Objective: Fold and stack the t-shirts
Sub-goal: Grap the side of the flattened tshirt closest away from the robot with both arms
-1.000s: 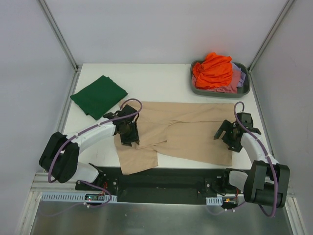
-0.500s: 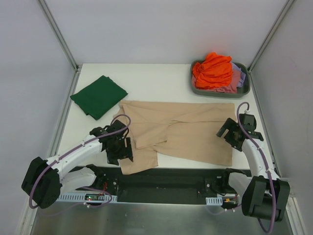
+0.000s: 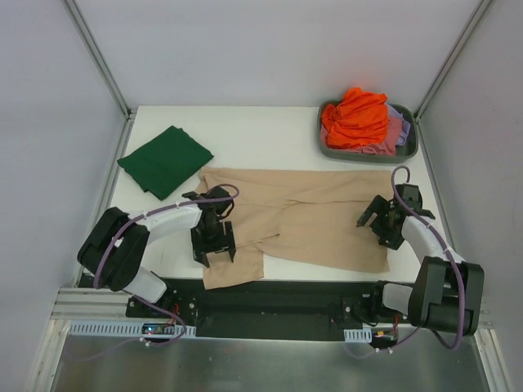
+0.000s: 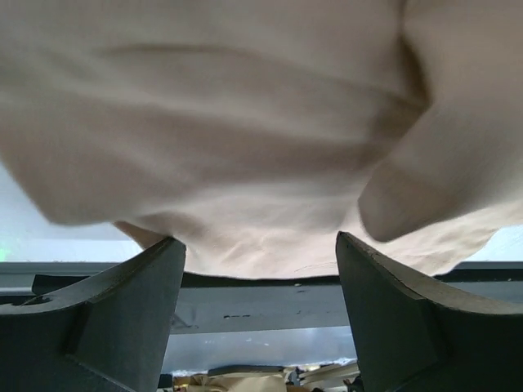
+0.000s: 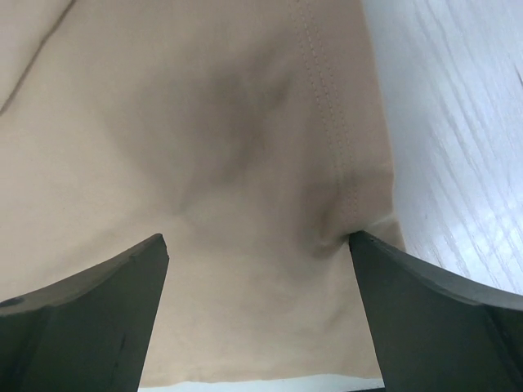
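Left hand (image 3: 214,247): fingers spread wide, gripping nothing, over the near-left part of the beige t-shirt (image 3: 315,216).

Right hand (image 3: 374,225): also spread wide and empty, over the shirt's right end.

Worktop (image 3: 261,135): we note a white surface, enclosed by pale grey walls (image 3: 270,49) with metal posts (image 3: 98,57) at the far corners.

Beige t-shirt: spread across the near half, its near-left portion reaching the near edge.

Dark green t-shirt (image 3: 165,160): folded, by the left edge.

Grey tub (image 3: 327,149): at the far right corner, holding an orange t-shirt (image 3: 355,116) heaped over pink and lavender cloth.

Left wrist view only: we see rumpled beige cloth, blurred, ending at a dark rail between the fingers (image 4: 122,302).

Right wrist view only: we see a stitched seam (image 5: 327,114) and faint grain in the bare worktop at right.
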